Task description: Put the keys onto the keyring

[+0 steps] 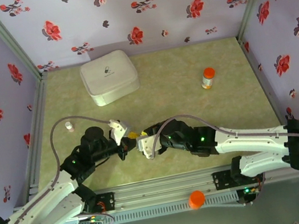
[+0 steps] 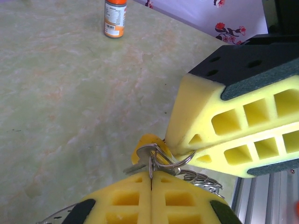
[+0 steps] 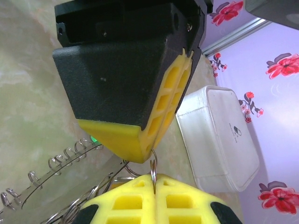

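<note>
High over the table's middle, my left gripper (image 1: pixel 124 145) and right gripper (image 1: pixel 143 145) meet tip to tip. The left gripper (image 2: pixel 151 176) is shut on a thin wire ring standing edge-on in its seam. The yellow-headed key (image 2: pixel 146 143) hangs just beyond it. The right gripper (image 3: pixel 154 177) is shut on a small split ring (image 3: pixel 153 167) that reaches up to the left gripper's tip (image 3: pixel 151 149). The keyring (image 3: pixel 52 168), grey with a coiled, toothed rim, hangs below the tips (image 2: pixel 205 180). A green speck (image 3: pixel 95 139), perhaps the green key's head, peeks from behind the left finger.
A white rounded box (image 1: pixel 110 76) sits at the back left. An orange-capped bottle (image 1: pixel 208 78) stands at the back right. A small pale object (image 1: pixel 69 125) lies by the left wall. An orange cap (image 1: pixel 196 199) rests on the front rail. Flowered walls enclose three sides.
</note>
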Motion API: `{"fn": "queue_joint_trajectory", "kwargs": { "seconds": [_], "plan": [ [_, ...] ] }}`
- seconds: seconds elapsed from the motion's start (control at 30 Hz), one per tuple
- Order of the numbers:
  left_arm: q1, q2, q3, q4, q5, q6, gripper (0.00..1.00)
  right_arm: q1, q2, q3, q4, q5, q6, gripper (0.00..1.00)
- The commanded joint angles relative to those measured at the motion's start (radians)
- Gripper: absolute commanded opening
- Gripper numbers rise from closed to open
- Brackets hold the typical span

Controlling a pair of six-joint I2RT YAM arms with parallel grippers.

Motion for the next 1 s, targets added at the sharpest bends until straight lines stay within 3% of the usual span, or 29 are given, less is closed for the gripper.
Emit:
{"fn": "queue_joint_trajectory", "kwargs": {
  "seconds": [0.0,0.97],
  "plan": [
    [-0.011,0.0,0.033,0.029,0.024,0.002,0.0,0.006,0.0,-0.016,0.037,0.033,-0.017,0.0],
    [-0.011,0.019,0.05,0.015,-0.007,-0.001,0.0,0.017,-0.031,-0.045,0.034,0.031,-0.03,0.0]
  ]
}}
